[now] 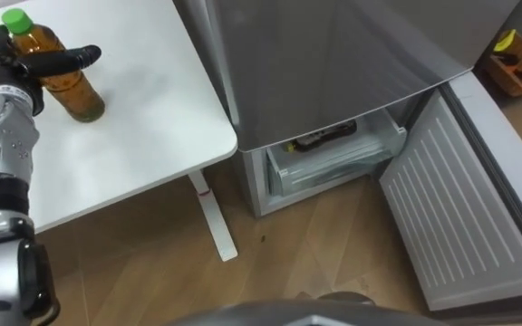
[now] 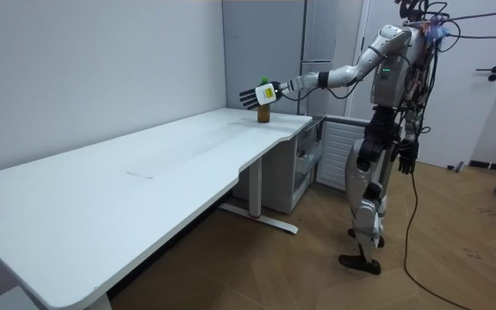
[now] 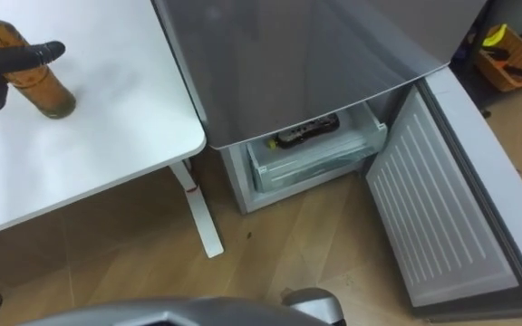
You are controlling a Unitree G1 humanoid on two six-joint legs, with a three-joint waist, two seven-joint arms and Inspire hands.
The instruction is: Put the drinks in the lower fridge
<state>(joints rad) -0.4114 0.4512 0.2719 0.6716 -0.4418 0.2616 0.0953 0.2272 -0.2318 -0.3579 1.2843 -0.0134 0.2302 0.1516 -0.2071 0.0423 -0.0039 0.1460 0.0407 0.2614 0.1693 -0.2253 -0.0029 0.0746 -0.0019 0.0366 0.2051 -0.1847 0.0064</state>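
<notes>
Left hand (image 1: 5, 71) open at the bottle (image 1: 75, 91), thumb across its front. Bottle upright on the table (image 1: 143, 136), far left. Fridge (image 1: 333, 54) to the right, lower door (image 1: 460, 213) swung open, drawer (image 1: 333, 163) showing. Right hand (image 2: 407, 159) hangs at my side, open.

Head stereo pair downward on table (image 1: 152, 136) and fridge (image 1: 333, 54); room camera afar.
</notes>
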